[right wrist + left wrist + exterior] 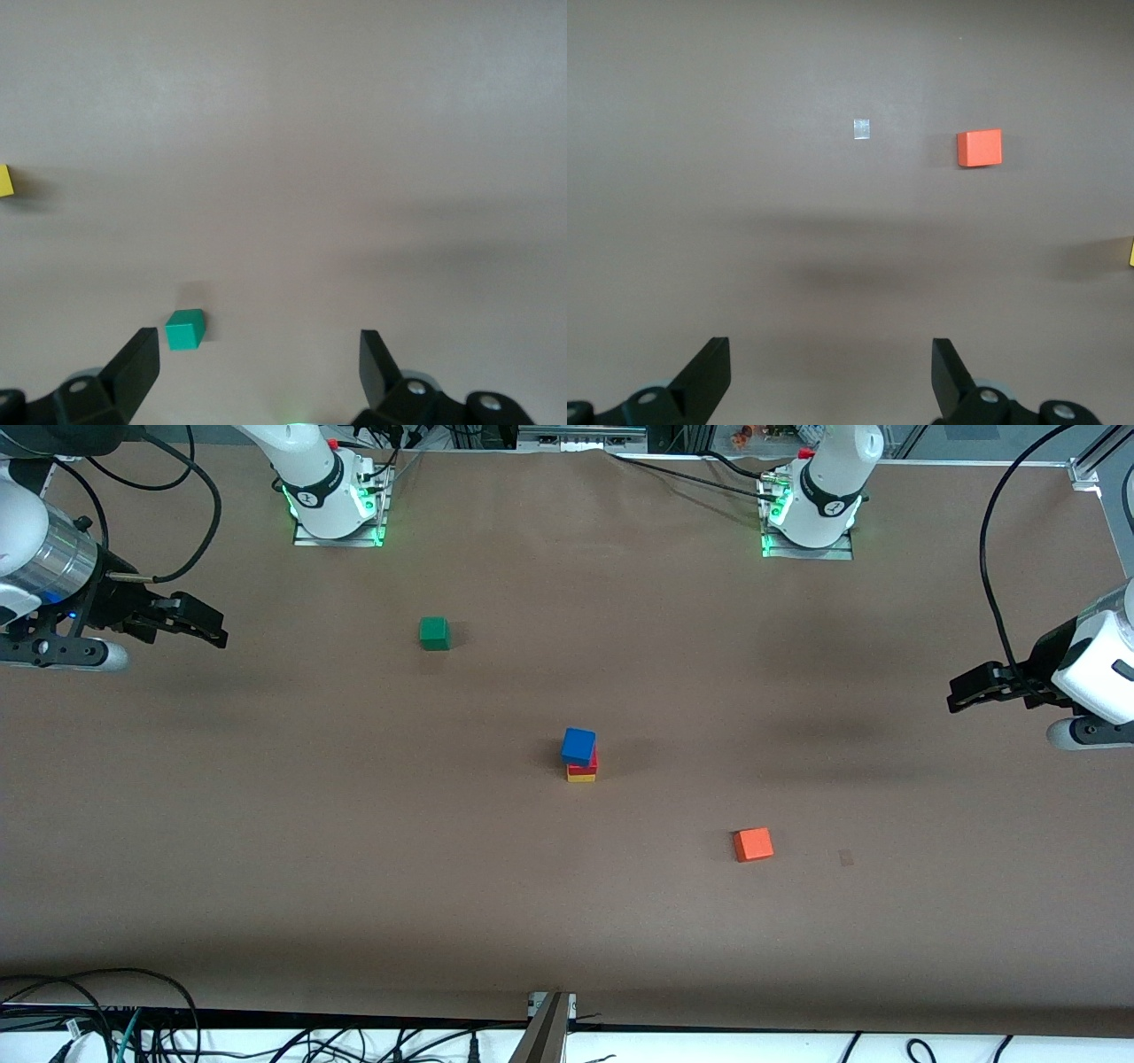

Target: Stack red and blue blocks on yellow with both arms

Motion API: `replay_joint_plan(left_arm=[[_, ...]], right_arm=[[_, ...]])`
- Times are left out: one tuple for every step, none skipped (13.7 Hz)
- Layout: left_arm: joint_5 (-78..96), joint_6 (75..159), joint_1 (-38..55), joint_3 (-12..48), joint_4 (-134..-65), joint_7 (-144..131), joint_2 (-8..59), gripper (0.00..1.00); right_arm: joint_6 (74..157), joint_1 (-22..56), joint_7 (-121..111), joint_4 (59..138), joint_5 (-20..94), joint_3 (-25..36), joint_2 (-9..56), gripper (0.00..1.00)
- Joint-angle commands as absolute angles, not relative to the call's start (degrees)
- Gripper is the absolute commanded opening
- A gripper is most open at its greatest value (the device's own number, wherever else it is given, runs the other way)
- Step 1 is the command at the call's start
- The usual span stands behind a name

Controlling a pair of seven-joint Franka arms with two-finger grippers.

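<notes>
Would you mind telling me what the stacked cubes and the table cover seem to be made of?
Blue cube, red cube and yellow cube: probably painted wood or foam, since the flat colour shows no glare. Table cover: likely brown paper or felt, dull and wrinkled at its edge.

The front camera looks down from high across the brown table (354, 868). Each wrist camera looks down between its own fingers; front and left wrist views share the small orange-red matte cube (753, 844) (980, 148), front and right wrist views the small green matte cube (434, 633) (185, 329).

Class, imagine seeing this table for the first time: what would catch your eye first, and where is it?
A small tower at mid-table: the blue block on the red block on the yellow cube. A green cube sits farther from the camera; an orange cube nearer. The left gripper and right gripper hang open over the table's ends.
</notes>
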State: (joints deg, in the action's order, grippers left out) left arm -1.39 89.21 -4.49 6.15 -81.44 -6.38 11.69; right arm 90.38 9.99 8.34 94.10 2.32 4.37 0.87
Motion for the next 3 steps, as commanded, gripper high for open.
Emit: replay_joint_plan(left_arm=[[-0.5, 89.3, -5.0, 6.3, -80.9, -5.3, 11.9, 1.0], [-0.4, 89.2, -5.0, 6.3, -80.9, -5.3, 11.9, 1.0], [-0.4, 89.3, -5.0, 6.3, -80.9, -5.3, 11.9, 1.0]], right_arm=[[91.1, 9.2, 6.5, 94.8, 1.4, 3.7, 0.6, 1.0], [91.0, 9.3, 6.4, 94.1, 1.0, 3.6, 0.8, 1.0], [90.9, 9.3, 6.6, 93.9, 0.9, 3.6, 0.9, 1.0]])
